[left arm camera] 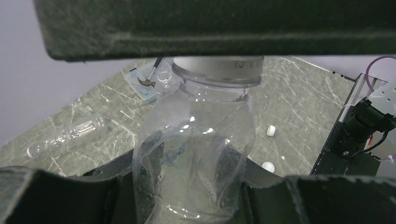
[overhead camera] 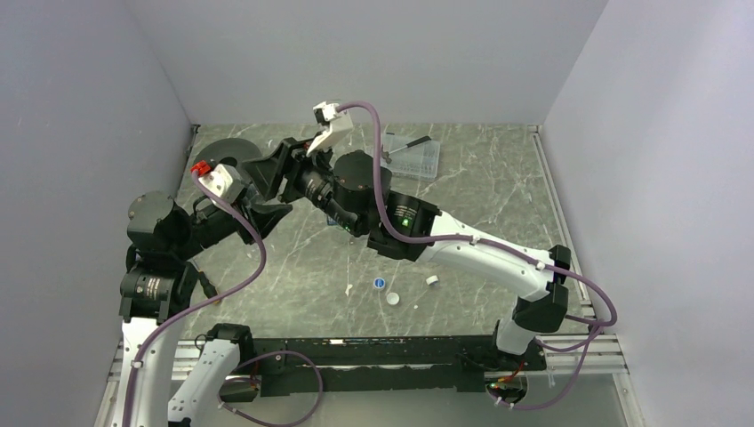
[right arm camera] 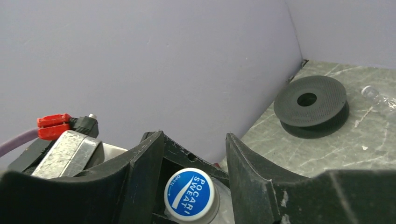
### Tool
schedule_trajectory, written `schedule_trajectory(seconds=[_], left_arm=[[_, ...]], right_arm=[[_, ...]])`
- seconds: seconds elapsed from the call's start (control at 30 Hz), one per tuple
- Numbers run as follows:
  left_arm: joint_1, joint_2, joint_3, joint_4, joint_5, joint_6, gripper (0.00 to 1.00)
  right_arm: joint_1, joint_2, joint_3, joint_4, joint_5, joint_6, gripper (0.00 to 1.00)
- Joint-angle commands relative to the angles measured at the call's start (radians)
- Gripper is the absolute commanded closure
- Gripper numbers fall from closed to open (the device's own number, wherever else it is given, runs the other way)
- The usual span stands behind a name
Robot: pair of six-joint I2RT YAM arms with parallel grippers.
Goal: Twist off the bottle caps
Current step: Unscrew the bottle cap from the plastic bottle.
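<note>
A clear crumpled bottle (left arm camera: 196, 140) is held in the air at the back left. My left gripper (left arm camera: 191, 196) is shut on its body, squeezing it inward. The bottle cap (right arm camera: 191, 193) is white with a blue top printed POCARI SWEAT, and its side also shows as the cap (left arm camera: 215, 66) in the left wrist view. My right gripper (right arm camera: 194, 135) faces the cap end-on and is closing on it, one finger (left arm camera: 215, 28) on either side of the cap. In the top view the two grippers meet: left gripper (overhead camera: 263, 189), right gripper (overhead camera: 289, 171).
Loose caps lie on the table: one blue-topped (overhead camera: 380, 284), two white (overhead camera: 392, 299) (overhead camera: 432, 280). A clear tray (overhead camera: 413, 156) sits at the back. A black spool (right arm camera: 310, 100) stands in the back left corner. Another clear bottle (left arm camera: 70, 135) lies on its side.
</note>
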Motion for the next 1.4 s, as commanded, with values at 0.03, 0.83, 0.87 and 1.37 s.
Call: schedule_trajectory(seconds=[0.03, 0.83, 0.87, 1.37], left_arm=[[-0.002, -0.001, 0.021, 0.007, -0.011, 0.009, 0.94], [-0.002, 0.047, 0.050, 0.286, 0.452, -0.452, 1.00], [-0.002, 0.049, 0.046, 0.319, 0.470, -0.485, 1.00], [-0.002, 0.072, 0.060, 0.595, 0.548, -0.813, 1.00]], right_arm=[[-0.008, -0.013, 0.018, 0.003, -0.010, 0.012, 0.54], [-0.124, -0.158, -0.154, 0.305, -0.616, -0.100, 1.00], [-0.125, -0.171, -0.173, 0.329, -0.661, -0.108, 1.00], [-0.125, -0.178, -0.119, 0.411, -1.194, -0.219, 1.00]])
